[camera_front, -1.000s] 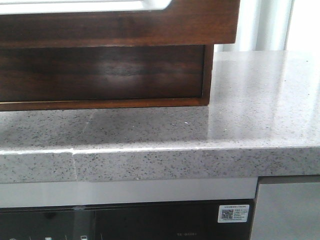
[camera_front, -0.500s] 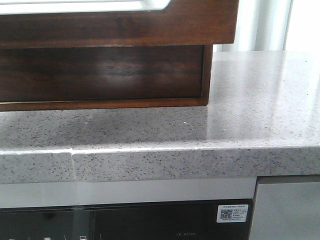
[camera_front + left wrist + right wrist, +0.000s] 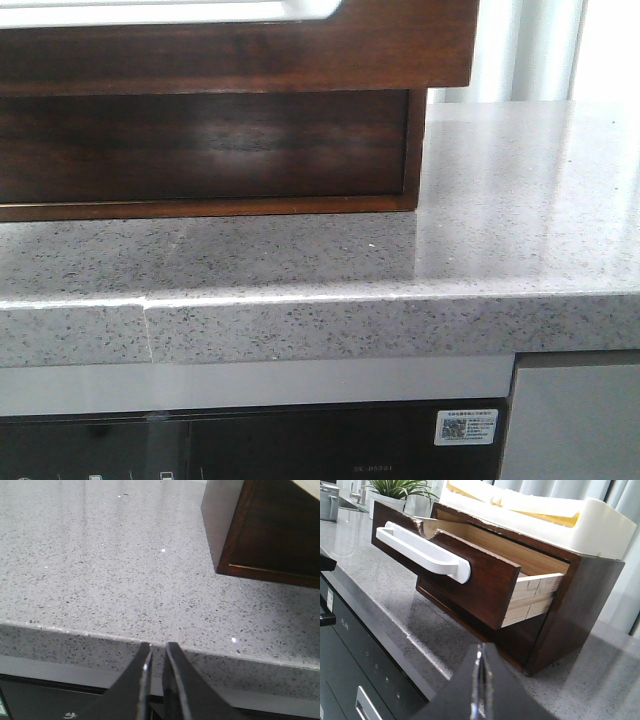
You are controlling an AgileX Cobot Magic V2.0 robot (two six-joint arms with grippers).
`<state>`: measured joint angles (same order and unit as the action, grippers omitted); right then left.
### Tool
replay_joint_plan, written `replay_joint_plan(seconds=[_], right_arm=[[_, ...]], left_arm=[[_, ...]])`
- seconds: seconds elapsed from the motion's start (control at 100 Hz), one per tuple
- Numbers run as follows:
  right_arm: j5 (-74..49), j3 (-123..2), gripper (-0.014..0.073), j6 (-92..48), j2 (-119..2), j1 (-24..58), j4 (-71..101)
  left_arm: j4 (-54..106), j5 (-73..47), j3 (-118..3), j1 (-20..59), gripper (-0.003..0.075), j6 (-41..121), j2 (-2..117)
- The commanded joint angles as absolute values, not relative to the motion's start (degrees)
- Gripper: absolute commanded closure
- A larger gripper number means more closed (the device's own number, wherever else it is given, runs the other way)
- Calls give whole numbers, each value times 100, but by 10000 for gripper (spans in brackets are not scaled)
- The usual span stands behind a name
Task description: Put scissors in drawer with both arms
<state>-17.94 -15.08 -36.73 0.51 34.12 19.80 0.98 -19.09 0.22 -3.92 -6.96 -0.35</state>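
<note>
Above the counter edge [image 3: 100, 635], left gripper [image 3: 156, 655] held low with fingers nearly closed on nothing, right gripper [image 3: 481, 672] pressed shut and empty (aimed at the cabinet [image 3: 580, 610]), drawer [image 3: 470, 575] pulled open, scissors unseen.

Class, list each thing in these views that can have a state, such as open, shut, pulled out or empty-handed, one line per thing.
drawer: pulled out of its cabinet, open at the top.
white handle: fixed across the drawer front, nothing gripping it.
left gripper: nearly shut, a thin gap between the fingers, holding nothing.
right gripper: shut, holding nothing.
scissors: not in any view.
</note>
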Motion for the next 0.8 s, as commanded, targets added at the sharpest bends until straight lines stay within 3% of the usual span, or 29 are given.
replay_joint_plan(seconds=[0.0, 0.53, 0.67, 0.79], right_arm=[[-1335, -1640, 690, -3694, 163, 3366, 2024], [-1163, -1602, 690, -3714, 163, 3366, 1868], [-136, -1211, 690, -3629, 163, 3121, 1627], [893, -833, 690, -1872, 163, 2479, 489]], left_arm=[[145, -1681, 121, -384, 717, -680, -224], [145, -1681, 121, -384, 717, -680, -224], [145, -1681, 121, -384, 717, -680, -224], [145, -1681, 121, -384, 717, -680, -224]])
